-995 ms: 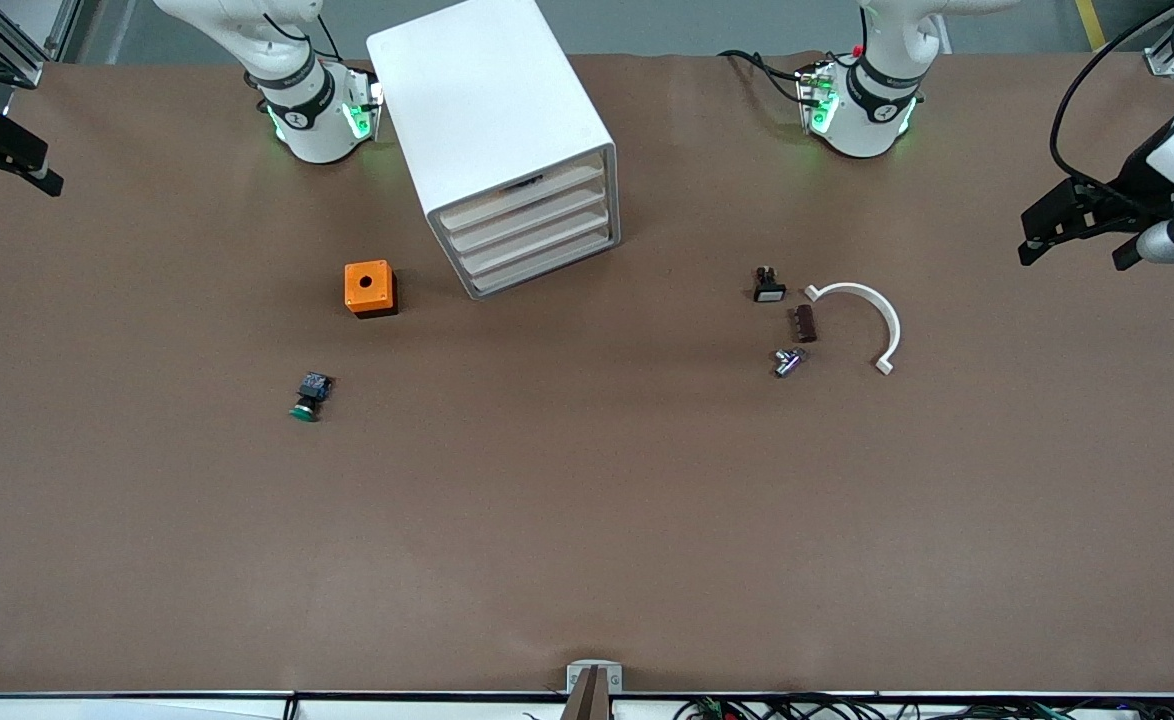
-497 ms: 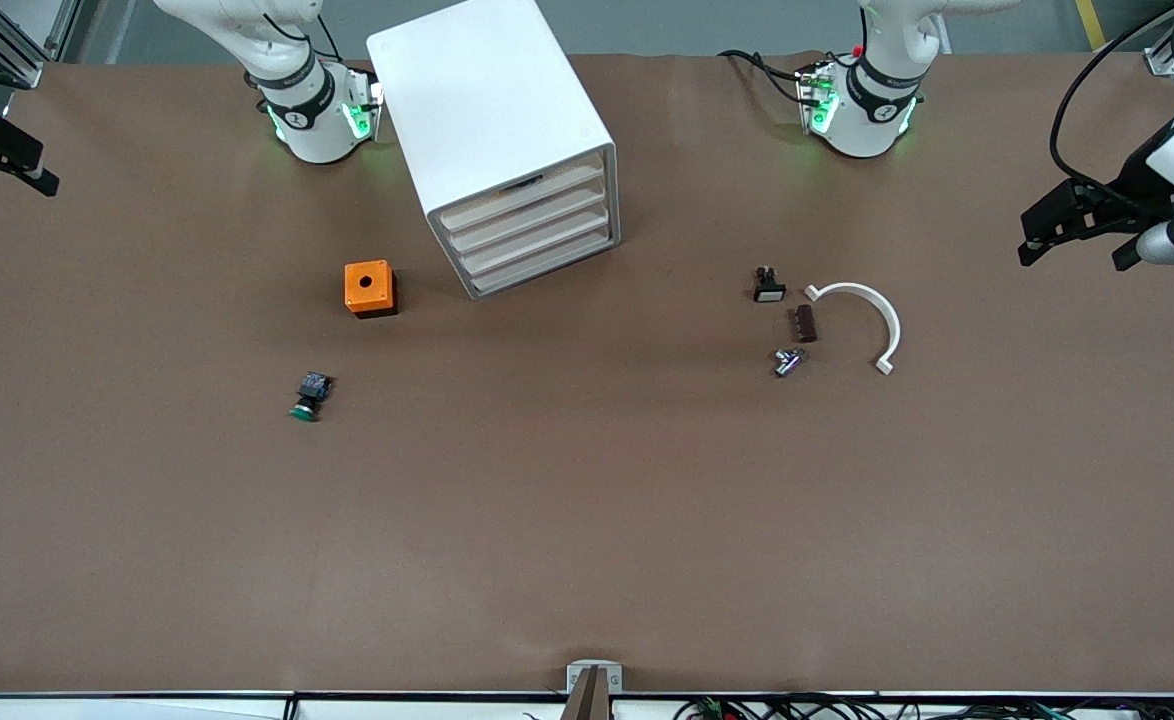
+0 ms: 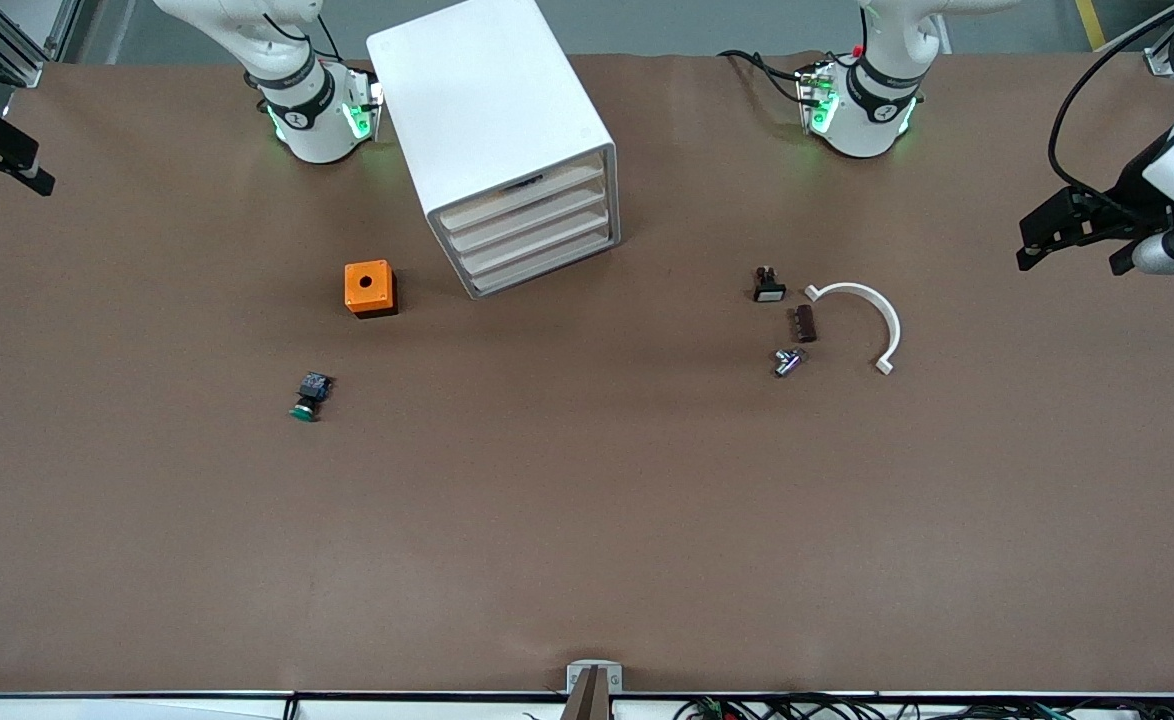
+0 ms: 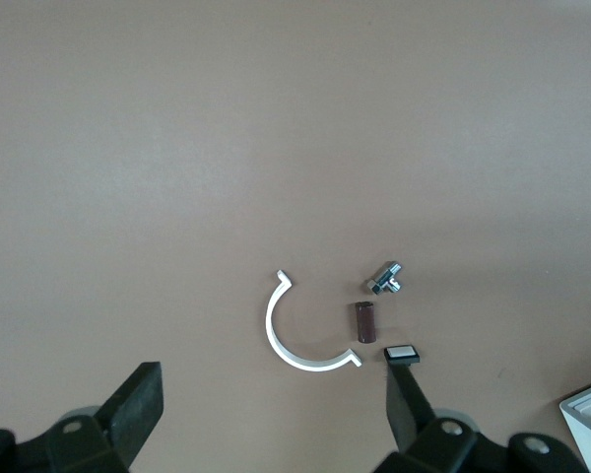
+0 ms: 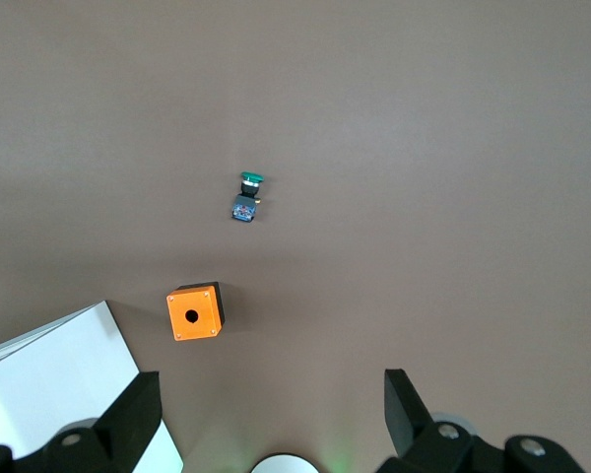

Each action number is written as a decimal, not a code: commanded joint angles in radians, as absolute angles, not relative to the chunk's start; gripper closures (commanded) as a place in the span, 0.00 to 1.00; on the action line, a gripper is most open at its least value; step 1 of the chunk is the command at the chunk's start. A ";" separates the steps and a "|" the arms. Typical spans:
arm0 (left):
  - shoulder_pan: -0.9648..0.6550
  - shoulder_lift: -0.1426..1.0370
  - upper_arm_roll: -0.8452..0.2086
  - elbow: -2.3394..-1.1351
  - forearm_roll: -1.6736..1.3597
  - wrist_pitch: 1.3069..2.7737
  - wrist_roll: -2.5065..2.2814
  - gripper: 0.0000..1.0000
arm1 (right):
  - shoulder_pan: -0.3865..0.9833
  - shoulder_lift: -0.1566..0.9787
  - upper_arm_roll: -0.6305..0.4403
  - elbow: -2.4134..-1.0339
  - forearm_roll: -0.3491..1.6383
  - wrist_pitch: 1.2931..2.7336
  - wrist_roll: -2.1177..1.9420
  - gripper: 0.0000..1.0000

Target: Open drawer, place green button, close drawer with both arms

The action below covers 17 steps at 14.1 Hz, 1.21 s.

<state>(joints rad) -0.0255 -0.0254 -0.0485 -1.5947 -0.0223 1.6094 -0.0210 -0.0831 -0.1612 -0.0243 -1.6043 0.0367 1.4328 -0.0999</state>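
Note:
The white cabinet (image 3: 492, 110) stands between the two arm bases, all four fronts flush. The drawer (image 3: 538, 244), third counting down, is shut. The button (image 3: 308, 395), with a green cap and a black-and-blue body, lies on its side on the brown table, nearer the front camera than the orange box (image 3: 370, 288). In the right wrist view the button (image 5: 246, 197) and the orange box (image 5: 195, 311) both show. My right gripper (image 5: 273, 414) hangs open and empty above the right arm's end of the table. My left gripper (image 4: 273, 409) hangs open and empty above the left arm's end.
Toward the left arm's end lie a black switch with a white cap (image 3: 768, 285), a small brown block (image 3: 804, 323), a small metal part (image 3: 788, 362) and a white curved piece (image 3: 872, 312). The orange box has a round hole on top.
Both grippers have shifted very slightly at the view's edges. Nothing on the table has moved.

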 commanded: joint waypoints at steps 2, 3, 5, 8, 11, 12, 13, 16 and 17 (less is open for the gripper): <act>-0.021 0.021 -0.054 -1.577 -0.015 1.594 -0.023 0.00 | -0.092 -0.157 -0.025 -1.580 0.029 1.427 -0.086 0.00; -0.023 0.032 -0.054 -1.577 -0.015 1.594 -0.023 0.00 | -0.098 -0.156 -0.025 -1.580 0.029 1.427 -0.093 0.00; -0.026 0.061 -0.057 -1.577 -0.017 1.594 -0.021 0.00 | -0.103 -0.147 -0.025 -1.578 0.025 1.425 -0.094 0.00; -0.029 0.122 -0.058 -1.577 -0.070 1.594 -0.029 0.00 | -0.129 -0.126 -0.026 -1.580 0.025 1.425 -0.091 0.00; -0.049 0.179 -0.063 -1.571 -0.092 1.597 -0.047 0.00 | -0.130 -0.034 -0.025 -1.571 0.022 1.421 -0.095 0.00; -0.057 0.190 -0.063 -1.571 -0.110 1.597 -0.073 0.00 | -0.124 -0.028 -0.025 -1.565 0.020 1.413 -0.097 0.00; -0.058 0.208 -0.064 -1.571 -0.120 1.597 -0.093 0.00 | -0.132 -0.017 -0.025 -1.559 0.011 1.419 -0.097 0.00; -0.064 0.250 -0.080 -1.571 -0.173 1.597 -0.116 0.00 | -0.144 0.049 -0.026 -1.548 0.003 1.430 -0.097 0.00; -0.078 0.267 -0.081 -1.571 -0.182 1.597 -0.139 0.00 | -0.156 0.069 -0.026 -1.536 0.002 1.430 -0.098 0.00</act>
<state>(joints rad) -0.0655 0.2357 -0.0744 -1.5944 -0.1574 1.6097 -0.1039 -0.1251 0.0184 -0.0351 -1.5840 0.0143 1.4410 -0.0986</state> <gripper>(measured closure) 0.000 0.000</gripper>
